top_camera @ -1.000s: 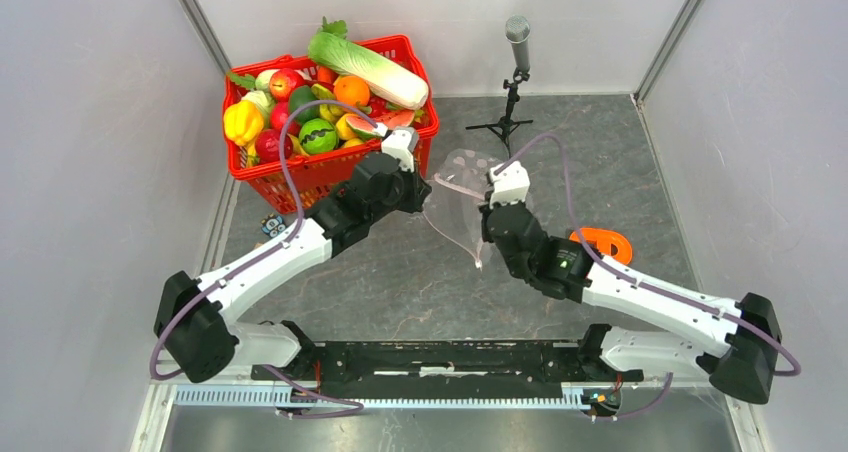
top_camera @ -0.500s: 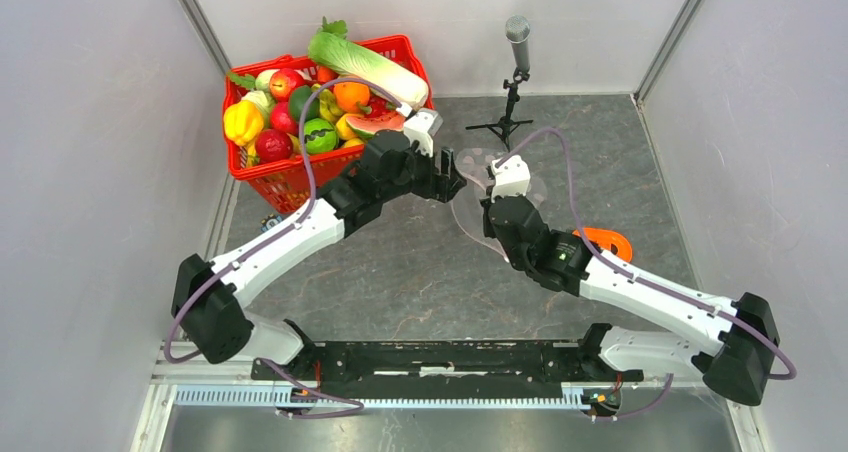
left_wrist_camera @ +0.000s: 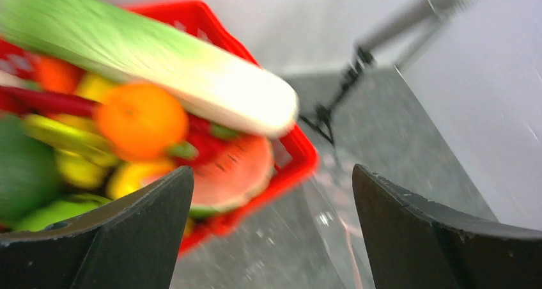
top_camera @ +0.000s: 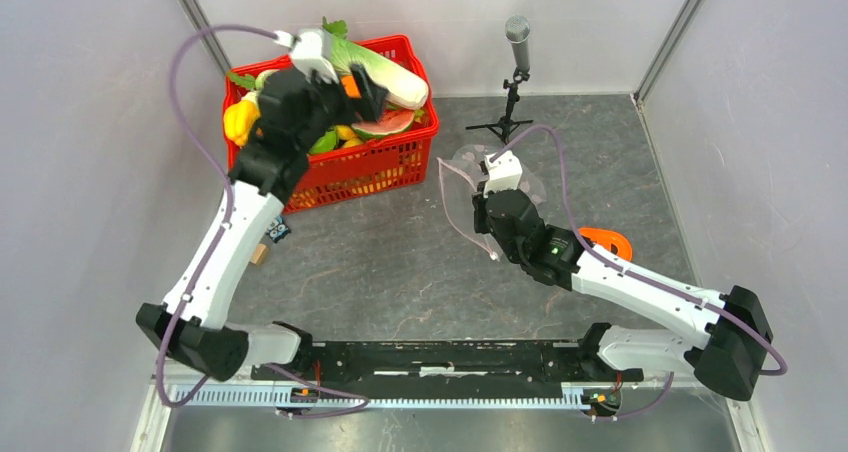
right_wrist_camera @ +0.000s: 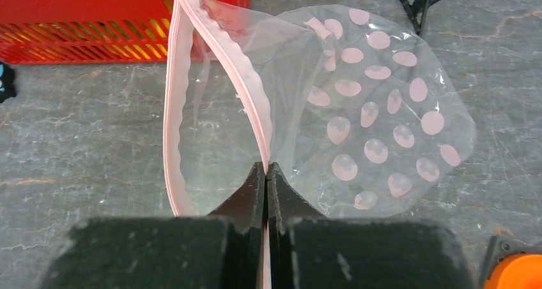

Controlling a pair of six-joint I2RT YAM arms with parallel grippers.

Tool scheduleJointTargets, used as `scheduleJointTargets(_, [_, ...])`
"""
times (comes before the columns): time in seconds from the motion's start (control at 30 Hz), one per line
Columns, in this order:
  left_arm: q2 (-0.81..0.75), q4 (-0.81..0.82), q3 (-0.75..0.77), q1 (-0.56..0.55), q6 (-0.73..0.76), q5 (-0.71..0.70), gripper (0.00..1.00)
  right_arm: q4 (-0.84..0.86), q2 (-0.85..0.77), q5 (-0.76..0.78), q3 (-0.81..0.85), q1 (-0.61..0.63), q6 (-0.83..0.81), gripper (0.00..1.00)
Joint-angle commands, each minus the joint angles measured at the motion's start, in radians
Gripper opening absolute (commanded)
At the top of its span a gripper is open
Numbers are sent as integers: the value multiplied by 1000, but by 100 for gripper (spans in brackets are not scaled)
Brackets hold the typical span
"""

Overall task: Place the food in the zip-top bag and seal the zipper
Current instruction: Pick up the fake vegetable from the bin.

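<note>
Right gripper (right_wrist_camera: 265, 171): fingers pressed together, pinching pink-red zipper strip (right_wrist_camera: 171, 110) of clear dotted plastic bag (right_wrist_camera: 383, 110); mouth gaping, seen plainly in wrist view only. Left gripper (left_wrist_camera: 271, 177): spread wide above red mesh basket (left_wrist_camera: 300, 155) holding long white-green cabbage (left_wrist_camera: 192, 78), round orange (left_wrist_camera: 140, 119), red watermelon slice (left_wrist_camera: 233, 171).

Red basket (left_wrist_camera: 300, 158), contents: long cabbage (left_wrist_camera: 160, 65), orange (left_wrist_camera: 142, 119), watermelon slice (left_wrist_camera: 233, 174) (all blurred); left gripper (left_wrist_camera: 271, 174) jaws spread wide.
</note>
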Motion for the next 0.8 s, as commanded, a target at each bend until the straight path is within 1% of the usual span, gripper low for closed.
scheduleJointTargets(0.0, [134,-61,231,156,-18,66,100,64,-1,-59,15,-5,-6,0])
scheduleJointTargets(0.1, [243,-109,380,221,-31,162,100,73,-6,-83,3,-4,3,0])
scheduleJointTargets(0.13, [282,-148,445,223,-14,167,100,74,-8,-85,1,-5,3,0])
scheduleJointTargets(0.3, [458,-266,675,252,83,164,100,71,-16,-89,-1,-4,-10,0])
scheduleJointTargets(0.37, [516,-268,734,281,103,217,100,72,-19,-94,-3,-4,-13,0])
scheduleJointTargets(0.4, [546,-273,765,298,94,213,100,73,-20,-96,-5,-5,-13,0])
scheduleJointTargets(0.47, [593,-294,821,333,19,175,100,74,-21,-96,-11,-4,-16,0])
scheduleJointTargets(0.53, [630,-284,843,357,-35,163,100,71,-22,-94,-14,-4,-14,0])
scheduleJointTargets(0.6, [675,-296,876,368,-81,141,100,73,-22,-90,-21,-5,-8,0])
scheduleJointTargets(0.77, [788,-401,996,370,-146,86,100,69,-17,-87,-19,-5,-6,0])
